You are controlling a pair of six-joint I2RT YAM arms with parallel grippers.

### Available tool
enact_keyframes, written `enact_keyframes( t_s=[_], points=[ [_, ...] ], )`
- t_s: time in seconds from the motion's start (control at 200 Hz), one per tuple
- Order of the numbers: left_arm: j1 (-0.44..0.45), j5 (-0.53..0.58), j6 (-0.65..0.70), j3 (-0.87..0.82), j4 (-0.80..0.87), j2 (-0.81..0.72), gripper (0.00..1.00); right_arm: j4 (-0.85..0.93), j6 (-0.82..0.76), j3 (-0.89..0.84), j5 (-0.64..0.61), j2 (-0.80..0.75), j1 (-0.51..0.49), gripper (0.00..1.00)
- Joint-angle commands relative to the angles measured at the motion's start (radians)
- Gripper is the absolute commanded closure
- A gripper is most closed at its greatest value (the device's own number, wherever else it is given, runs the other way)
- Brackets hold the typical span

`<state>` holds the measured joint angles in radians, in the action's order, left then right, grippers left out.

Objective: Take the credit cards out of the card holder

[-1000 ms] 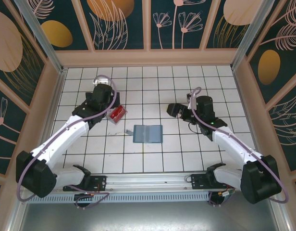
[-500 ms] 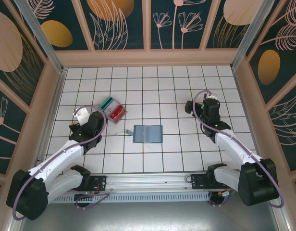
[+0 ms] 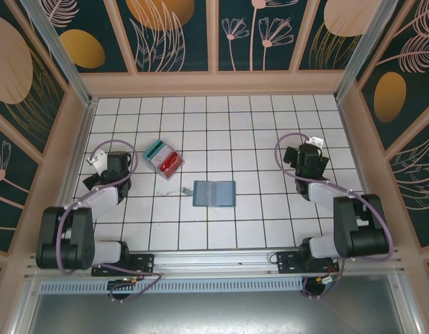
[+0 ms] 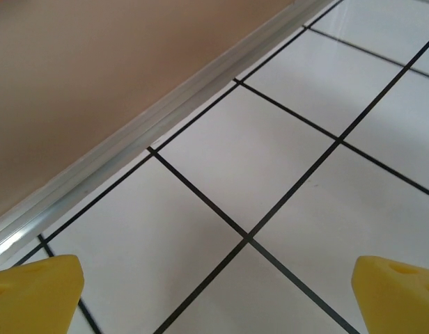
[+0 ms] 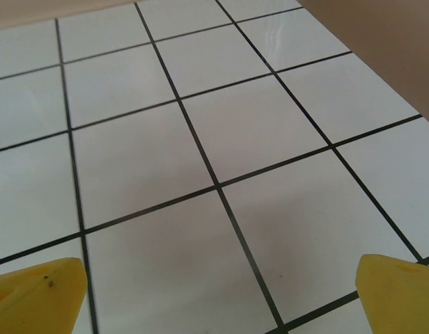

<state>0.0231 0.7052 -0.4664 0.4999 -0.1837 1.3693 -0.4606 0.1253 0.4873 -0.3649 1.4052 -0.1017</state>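
The card holder (image 3: 214, 193) lies open and flat on the tiles at the middle of the floor, its blue-grey inside facing up. The credit cards (image 3: 164, 160), a teal one and a red one, rest together on the tiles up and to the left of it. My left gripper (image 3: 95, 170) (image 4: 218, 299) is far left by the wall, open, its yellow fingertips (image 4: 33, 292) wide apart over bare tile. Over on the right side, my right gripper (image 3: 298, 154) (image 5: 218, 292) is open too, with nothing between its fingers.
A small grey scrap (image 3: 186, 190) lies just left of the card holder. The left wall and its metal rail (image 4: 131, 132) run close to the left gripper. The right wall (image 5: 381, 35) stands beyond the right gripper. Both arms are folded back near their bases.
The left gripper has drawn back from over the cards to the left wall, leaving them uncovered. The right gripper has pulled away from the centre to the right. Cards and holder stay put.
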Motion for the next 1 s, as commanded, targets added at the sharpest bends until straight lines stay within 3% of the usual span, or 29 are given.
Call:
enact_keyframes(
  t_s=[0.0,0.2,0.365,0.47,0.591,0.731,0.786,0.841,0.996],
  points=[
    [-0.027,-0.089,0.106,0.005,-0.214,0.055,0.02,-0.204,-0.061,-0.033,-0.003,0.043,0.025,0.01],
    [-0.030,-0.129,0.187,-0.068,-0.532,0.061,0.01,-0.373,-0.068,-0.056,0.182,0.092,0.098,0.01],
    [-0.031,-0.235,0.228,-0.165,-0.833,0.079,0.01,-0.500,-0.067,-0.098,0.290,0.117,0.136,0.01],
    [-0.031,-0.268,0.239,-0.166,-0.827,0.076,0.01,-0.605,-0.087,-0.160,0.344,0.101,0.138,0.01],
    [-0.031,-0.360,0.281,-0.230,-0.942,0.063,0.01,-0.832,-0.107,-0.266,0.377,0.140,0.135,0.01],
    [-0.031,-0.500,0.336,-0.275,-1.058,0.107,0.02,-0.787,-0.107,-0.254,0.388,0.134,0.138,0.01],
    [-0.031,-0.513,0.343,-0.305,-1.209,0.172,0.01,-0.783,-0.107,-0.254,0.388,0.133,0.138,0.01],
    [-0.031,-0.513,0.344,-0.284,-1.099,0.135,0.02,-0.783,-0.107,-0.254,0.388,0.133,0.138,0.01],
    [-0.030,-0.513,0.346,-0.289,-1.131,0.146,0.01,-0.785,-0.107,-0.254,0.387,0.135,0.138,0.01]
  ],
)
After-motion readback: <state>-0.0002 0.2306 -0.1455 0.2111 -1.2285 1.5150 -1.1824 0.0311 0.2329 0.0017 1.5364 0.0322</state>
